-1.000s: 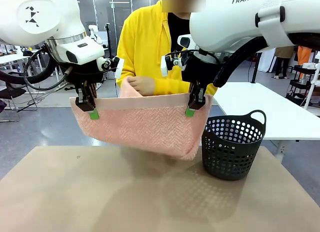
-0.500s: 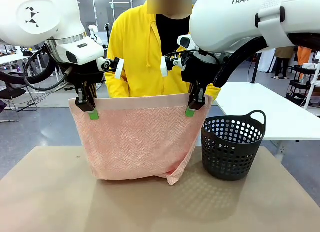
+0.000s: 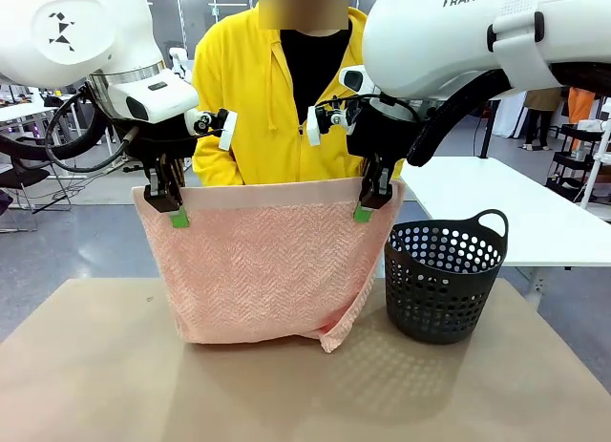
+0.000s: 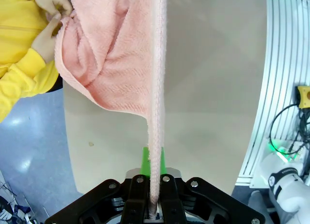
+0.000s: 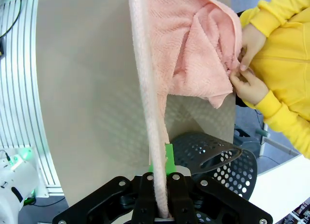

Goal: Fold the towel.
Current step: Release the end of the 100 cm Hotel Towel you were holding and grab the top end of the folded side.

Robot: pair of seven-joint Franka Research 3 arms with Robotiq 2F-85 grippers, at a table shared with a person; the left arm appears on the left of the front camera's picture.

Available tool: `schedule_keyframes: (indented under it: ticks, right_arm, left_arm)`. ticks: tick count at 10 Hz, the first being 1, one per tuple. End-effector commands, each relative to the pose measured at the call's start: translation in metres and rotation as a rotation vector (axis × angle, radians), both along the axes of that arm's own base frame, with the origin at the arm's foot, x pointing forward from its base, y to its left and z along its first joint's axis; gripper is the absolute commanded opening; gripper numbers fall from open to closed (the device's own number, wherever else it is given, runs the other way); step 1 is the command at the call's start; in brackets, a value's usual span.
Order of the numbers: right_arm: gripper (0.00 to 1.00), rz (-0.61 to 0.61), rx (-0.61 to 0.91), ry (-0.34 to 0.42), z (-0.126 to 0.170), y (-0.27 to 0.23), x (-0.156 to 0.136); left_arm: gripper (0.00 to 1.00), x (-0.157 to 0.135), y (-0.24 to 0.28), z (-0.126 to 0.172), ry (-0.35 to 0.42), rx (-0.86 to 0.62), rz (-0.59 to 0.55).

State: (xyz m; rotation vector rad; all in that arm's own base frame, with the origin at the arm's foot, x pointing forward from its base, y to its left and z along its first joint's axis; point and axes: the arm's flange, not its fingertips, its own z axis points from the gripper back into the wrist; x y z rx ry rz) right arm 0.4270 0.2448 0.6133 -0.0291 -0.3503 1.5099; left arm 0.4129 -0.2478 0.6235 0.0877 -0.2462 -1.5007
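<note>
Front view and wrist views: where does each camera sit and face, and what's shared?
Front view: between the arms, facing the person across the table; left gripper and right gripper pinch the top edge of the towel.
Left wrist view: on that wrist, looking down its fingers at towel and table; person's hands hold the towel.
Right wrist view: the same, plus the basket.
Shared: towel, table.

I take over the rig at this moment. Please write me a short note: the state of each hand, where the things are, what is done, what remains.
Left hand: shut on one top corner of the towel.
Right hand: shut on the other top corner.
Towel hangs over the table; the person's hands pinch its far end.
Basket stands on the table at the robot's right.
Done: towel lifted.
Left: finish the fold, lay it down.
</note>
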Motion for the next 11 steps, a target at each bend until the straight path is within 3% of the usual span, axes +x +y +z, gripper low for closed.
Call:
schedule_keyframes:
  ticks: [1, 11]
  right_arm:
    - [0.0, 0.0, -0.002, -0.002, -0.0001, -0.0004, 0.0002]
    - [0.0, 0.0, -0.002, -0.002, -0.0001, -0.0004, 0.0002]
  left_arm:
    - [0.0, 0.0009, 0.0015, 0.0, -0.001, 0.001, -0.005]
    - [0.0, 0.0009, 0.0015, 0.0, -0.001, 0.001, -0.005]
